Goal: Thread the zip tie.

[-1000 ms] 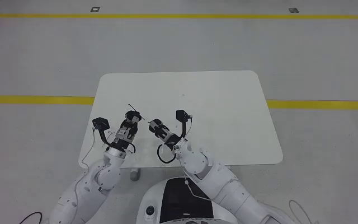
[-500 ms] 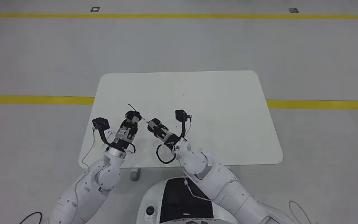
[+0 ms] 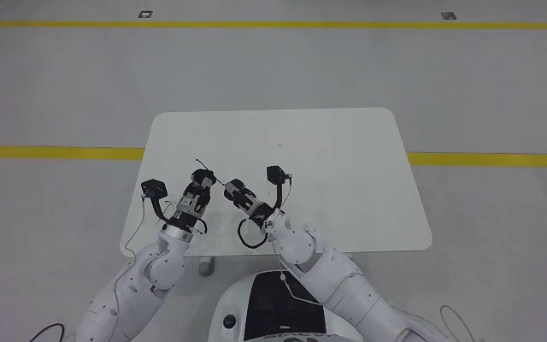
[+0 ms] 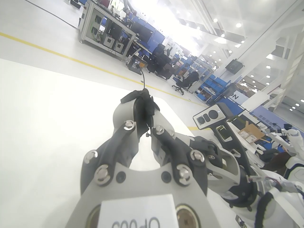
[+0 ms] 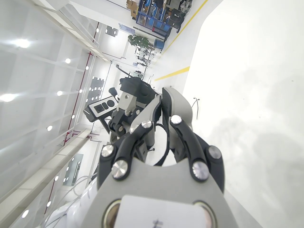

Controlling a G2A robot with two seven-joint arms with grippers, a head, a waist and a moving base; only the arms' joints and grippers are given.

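Observation:
The zip tie (image 4: pixel 143 79) is thin and black. My left gripper (image 4: pixel 142 100) is shut on it, and a short end sticks out past the fingertips (image 3: pixel 202 163). My right gripper (image 5: pixel 162 100) is shut, and the arm's own black cable shows between its fingers and curls back under the wrist. Over the near left part of the white table (image 3: pixel 342 171), the left gripper (image 3: pixel 203 178) and the right gripper (image 3: pixel 229 187) stand tip to tip, almost touching. From the right wrist, the left gripper (image 5: pixel 134 86) sits just beyond my own fingers.
A thin black sliver (image 5: pixel 196 105) lies on the table close to the grippers. A black loop (image 3: pixel 248 236) hangs beside the right wrist near the table's front edge. The table stretches bare to the right and far side.
The right gripper has edged a little to the left, closing on the left gripper. The left arm has held still.

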